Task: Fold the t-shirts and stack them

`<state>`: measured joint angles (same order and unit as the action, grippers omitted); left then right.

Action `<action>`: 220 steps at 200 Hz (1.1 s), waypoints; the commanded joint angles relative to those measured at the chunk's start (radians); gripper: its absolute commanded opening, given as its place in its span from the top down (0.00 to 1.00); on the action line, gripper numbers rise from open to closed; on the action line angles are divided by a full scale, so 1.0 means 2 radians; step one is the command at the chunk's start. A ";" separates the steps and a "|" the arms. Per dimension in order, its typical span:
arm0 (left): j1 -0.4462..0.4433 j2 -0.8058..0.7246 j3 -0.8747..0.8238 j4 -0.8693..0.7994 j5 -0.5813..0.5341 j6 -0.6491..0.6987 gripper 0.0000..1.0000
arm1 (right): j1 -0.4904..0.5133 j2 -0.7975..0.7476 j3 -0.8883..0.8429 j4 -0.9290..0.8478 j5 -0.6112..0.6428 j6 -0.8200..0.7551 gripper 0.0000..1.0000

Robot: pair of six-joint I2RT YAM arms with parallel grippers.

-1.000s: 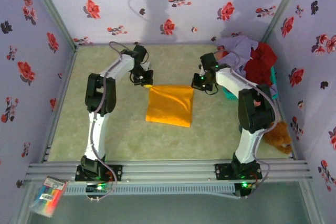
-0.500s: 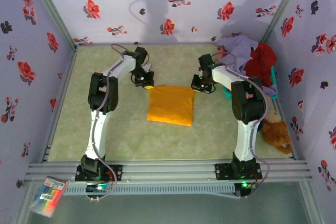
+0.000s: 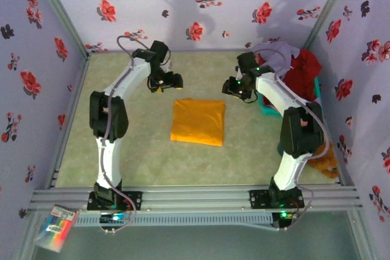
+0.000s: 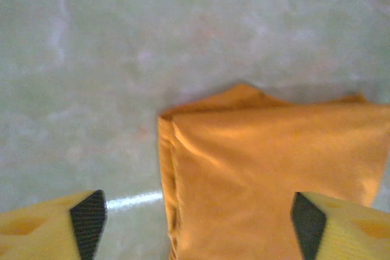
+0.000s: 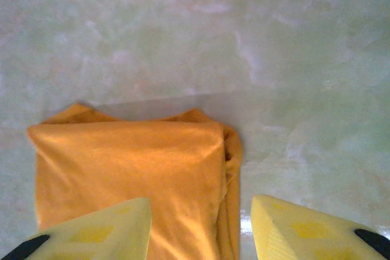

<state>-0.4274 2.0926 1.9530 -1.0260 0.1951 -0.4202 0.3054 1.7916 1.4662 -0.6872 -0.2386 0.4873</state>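
Your left gripper (image 3: 166, 83) hangs with its jaws spread wide and nothing between them. In the left wrist view the left gripper (image 4: 195, 226) has its yellow fingers (image 4: 49, 229) at either side of the picture, above the shirt's far left corner. Your right gripper (image 3: 237, 89) is likewise released. In the right wrist view the right gripper (image 5: 201, 229) is parted above the far right corner, gripping nothing.

The orange-yellow t-shirt (image 3: 197, 121) lies folded flat in the middle of the table (image 3: 146, 156), just nearer to you than both grippers. The fold is close to square, so its long axis is hard to call. It sits slightly turned, its far edge running from one gripper to the other. You cannot tell which way the collar points.

At the far right, the lavender t-shirt (image 3: 277, 53) and red t-shirt (image 3: 303, 71) are heaped on the teal basket (image 3: 268, 109). A teddy bear (image 3: 323, 161) lies nearer. A colourful packet (image 3: 55, 226) sits near left, its print too small to read.
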 commanded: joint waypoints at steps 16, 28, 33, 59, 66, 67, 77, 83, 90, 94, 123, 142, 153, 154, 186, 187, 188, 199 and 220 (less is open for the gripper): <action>-0.095 -0.024 -0.061 -0.012 -0.084 -0.056 0.01 | -0.009 -0.053 -0.028 -0.024 0.007 0.009 0.50; -0.119 -0.023 -0.074 -0.013 -0.089 -0.080 0.01 | -0.014 -0.066 -0.032 -0.029 0.007 0.008 0.48; -0.130 -0.023 -0.079 -0.013 -0.095 -0.090 0.01 | -0.016 -0.072 -0.033 -0.031 0.007 0.006 0.47; -0.161 -0.010 -0.102 -0.005 -0.098 -0.109 0.01 | -0.027 -0.099 -0.039 -0.040 0.012 0.005 0.39; -0.165 -0.002 -0.101 -0.008 -0.098 -0.107 0.01 | -0.031 -0.104 -0.040 -0.041 0.010 0.004 0.37; -0.166 -0.001 -0.101 -0.009 -0.099 -0.107 0.01 | -0.031 -0.105 -0.040 -0.041 0.010 0.004 0.36; -0.170 0.009 -0.103 -0.010 -0.102 -0.104 0.01 | -0.036 -0.109 -0.036 -0.046 0.006 0.002 0.35; -0.172 0.013 -0.104 -0.007 -0.100 -0.104 0.01 | -0.038 -0.109 -0.034 -0.049 0.003 -0.001 0.34; -0.175 0.018 -0.107 -0.002 -0.098 -0.103 0.01 | -0.040 -0.109 -0.031 -0.055 0.003 -0.003 0.34; -0.177 0.019 -0.109 0.003 -0.098 -0.102 0.01 | -0.042 -0.110 -0.031 -0.056 0.003 -0.005 0.33; -0.183 0.035 -0.109 0.029 -0.079 -0.108 0.01 | -0.047 -0.131 -0.051 -0.039 0.004 0.002 0.30; -0.188 0.055 -0.102 0.032 -0.080 -0.111 0.01 | -0.049 -0.140 -0.062 -0.033 0.004 0.006 0.29; -0.189 0.069 -0.100 0.029 -0.087 -0.107 0.01 | -0.050 -0.141 -0.063 -0.035 0.003 0.005 0.29; -0.189 0.070 -0.100 0.029 -0.087 -0.107 0.01 | -0.050 -0.141 -0.064 -0.035 0.003 0.005 0.29; -0.185 0.091 -0.108 0.004 -0.139 -0.082 0.01 | -0.053 -0.157 -0.070 -0.036 0.020 -0.001 0.28; -0.184 0.091 -0.109 0.003 -0.139 -0.081 0.01 | -0.052 -0.158 -0.070 -0.035 0.020 -0.001 0.28; -0.183 0.091 -0.110 0.004 -0.140 -0.081 0.01 | -0.052 -0.159 -0.070 -0.036 0.021 -0.001 0.28; -0.174 0.088 -0.119 0.002 -0.143 -0.074 0.01 | -0.054 -0.166 -0.073 -0.036 0.026 -0.002 0.28; -0.145 0.071 -0.143 0.007 -0.148 -0.056 0.01 | -0.058 -0.174 -0.079 -0.037 0.030 -0.001 0.28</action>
<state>-0.7914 2.2086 1.7447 -0.9939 -0.0353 -0.5919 0.2024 1.4864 1.3281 -0.7582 -0.2150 0.4984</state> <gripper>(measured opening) 0.989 0.720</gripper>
